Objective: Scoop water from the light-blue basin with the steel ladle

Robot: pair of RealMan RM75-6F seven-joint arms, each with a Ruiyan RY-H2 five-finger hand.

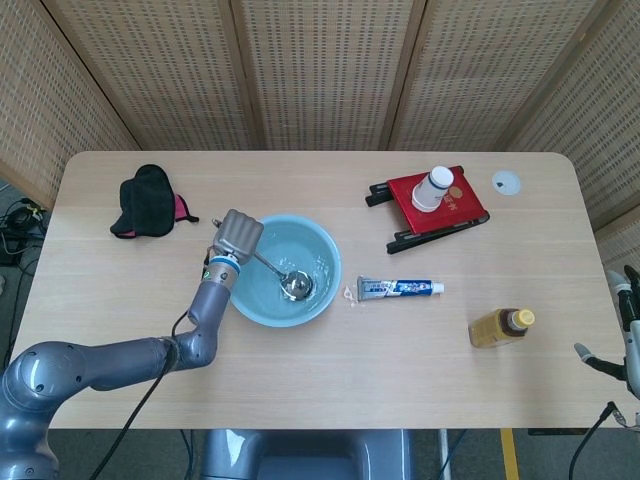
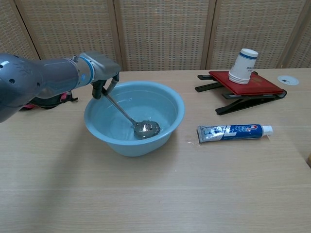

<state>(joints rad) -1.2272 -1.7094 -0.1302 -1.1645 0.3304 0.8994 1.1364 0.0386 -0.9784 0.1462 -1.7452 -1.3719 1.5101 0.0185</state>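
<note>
Steel ladle (image 2: 131,116) first: it looks rigid and fairly light, with a thin smooth handle that is likely slick when wet, so the hold belongs at the far end of the handle, well away from the bowl, and firm enough that the bowl cannot roll over once it carries water.

From the left, the left hand (image 2: 104,73) hangs over the far-left rim of the light-blue basin (image 2: 172,99), its fingers curled down around the top of the handle. The handle slopes down and to the right into the basin, and the ladle's bowl lies low in the water near the basin's middle, looking about level and part-filled. The basin itself should be stiff plastic, but it could slide on the table (image 2: 155,194) if the ladle drags its wall.

At the far right edge of the head view, the right hand (image 1: 625,335) is only partly visible, fingers apart, holding nothing.
</note>
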